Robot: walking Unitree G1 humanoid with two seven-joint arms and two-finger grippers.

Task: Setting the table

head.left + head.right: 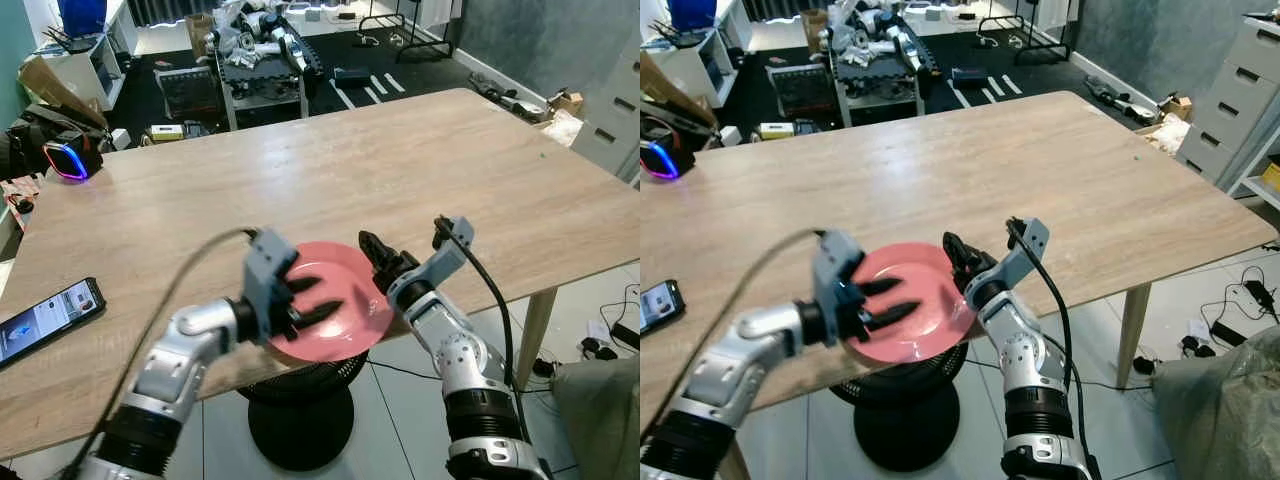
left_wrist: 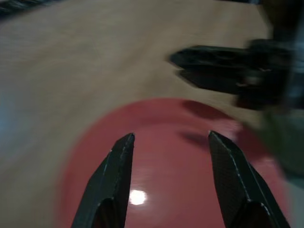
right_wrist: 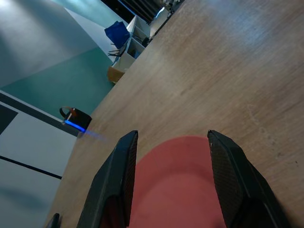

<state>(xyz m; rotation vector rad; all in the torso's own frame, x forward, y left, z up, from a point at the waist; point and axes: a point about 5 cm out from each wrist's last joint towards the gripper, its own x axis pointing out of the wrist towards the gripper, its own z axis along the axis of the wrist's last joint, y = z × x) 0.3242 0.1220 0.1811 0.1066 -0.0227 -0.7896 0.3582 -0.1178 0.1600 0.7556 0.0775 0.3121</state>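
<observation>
A red plate point(image 1: 335, 305) sits at the near edge of the wooden table point(image 1: 400, 170), partly overhanging it, with nothing on it. The left gripper point(image 1: 318, 300) hangs over its middle, fingers spread apart and holding nothing, while the right gripper point(image 1: 378, 256) reaches in at the plate's right rim, its fingers likewise parted and empty

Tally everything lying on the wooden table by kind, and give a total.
Round red plates: 1
Black smartphones: 1
Black headsets with a blue glow: 1
Total: 3
</observation>
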